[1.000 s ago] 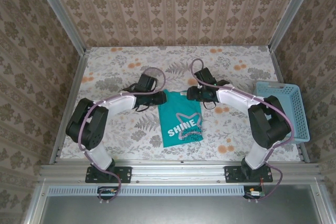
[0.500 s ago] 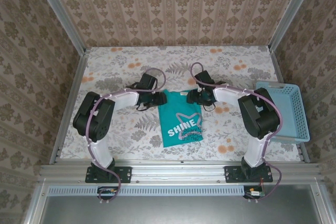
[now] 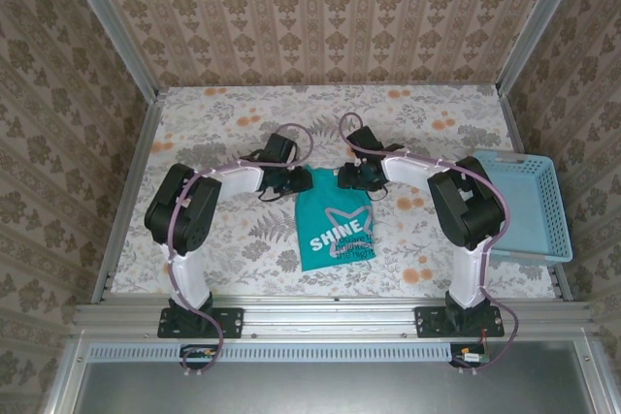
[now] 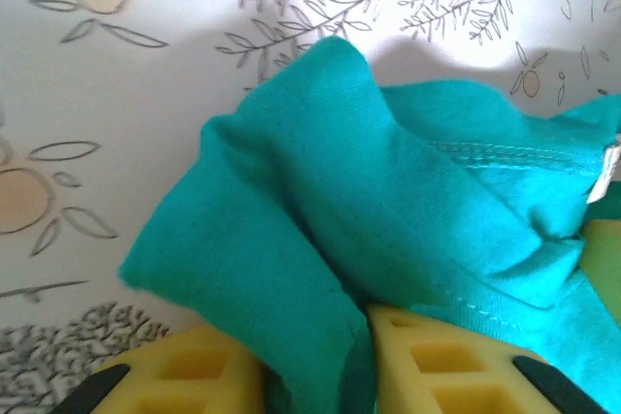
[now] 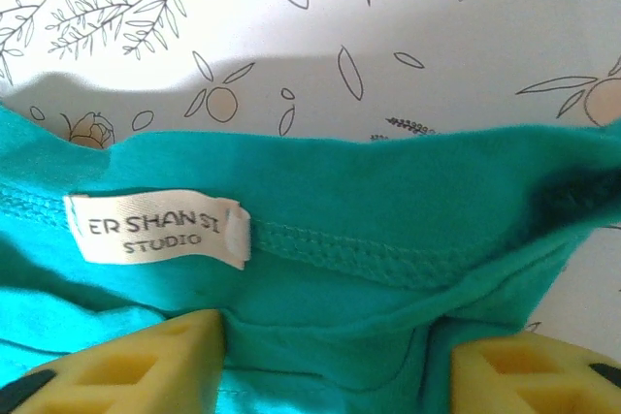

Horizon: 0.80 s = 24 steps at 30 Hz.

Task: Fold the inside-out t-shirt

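Note:
The inside-out t-shirt (image 3: 335,225) is teal and lies folded into a narrow shape at the table's middle, with white "SHINE" lettering facing up. My left gripper (image 3: 290,182) is at its far left corner. In the left wrist view the gripper (image 4: 364,361) is closing on a bunched fold of the t-shirt (image 4: 320,201) between its yellow fingers (image 4: 194,375). My right gripper (image 3: 352,178) is at the far right corner. In the right wrist view the gripper (image 5: 338,366) stands open, straddling the collar fabric (image 5: 388,201) just below the white tag (image 5: 155,230).
A light-blue slotted basket (image 3: 529,206) sits at the table's right edge, beside the right arm. The floral tablecloth (image 3: 233,239) lies bare left of the shirt. Patterned walls enclose the back and both sides.
Both grippers have moved inward along the shirt's far edge. The left jaws are closing on the fabric, and the right jaws have narrowed around the collar.

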{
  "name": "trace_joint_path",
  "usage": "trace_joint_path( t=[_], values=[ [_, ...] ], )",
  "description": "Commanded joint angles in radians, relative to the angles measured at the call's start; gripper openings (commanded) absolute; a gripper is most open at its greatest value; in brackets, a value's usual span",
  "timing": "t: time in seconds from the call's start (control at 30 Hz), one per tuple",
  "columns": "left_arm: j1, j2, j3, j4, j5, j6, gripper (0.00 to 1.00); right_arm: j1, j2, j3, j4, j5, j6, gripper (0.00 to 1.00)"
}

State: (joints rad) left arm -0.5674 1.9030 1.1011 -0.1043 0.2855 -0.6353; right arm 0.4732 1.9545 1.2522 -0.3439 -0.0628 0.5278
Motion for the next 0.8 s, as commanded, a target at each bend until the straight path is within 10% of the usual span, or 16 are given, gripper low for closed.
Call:
trace_joint_path(
  t=[0.0, 0.43, 0.77],
  values=[
    [-0.019, 0.012, 0.004, 0.055, 0.07, -0.007, 0.28, 0.064, 0.074, 0.015, 0.062, -0.13, 0.017, 0.48],
    [0.037, -0.141, -0.139, 0.099, 0.063, -0.001, 0.13, 0.037, -0.145, -0.143, 0.163, -0.118, 0.024, 0.0],
    [0.056, -0.35, -0.207, 0.111, 0.084, 0.034, 0.05, 0.008, -0.448, -0.319, 0.322, -0.19, 0.054, 0.0]
  ],
)
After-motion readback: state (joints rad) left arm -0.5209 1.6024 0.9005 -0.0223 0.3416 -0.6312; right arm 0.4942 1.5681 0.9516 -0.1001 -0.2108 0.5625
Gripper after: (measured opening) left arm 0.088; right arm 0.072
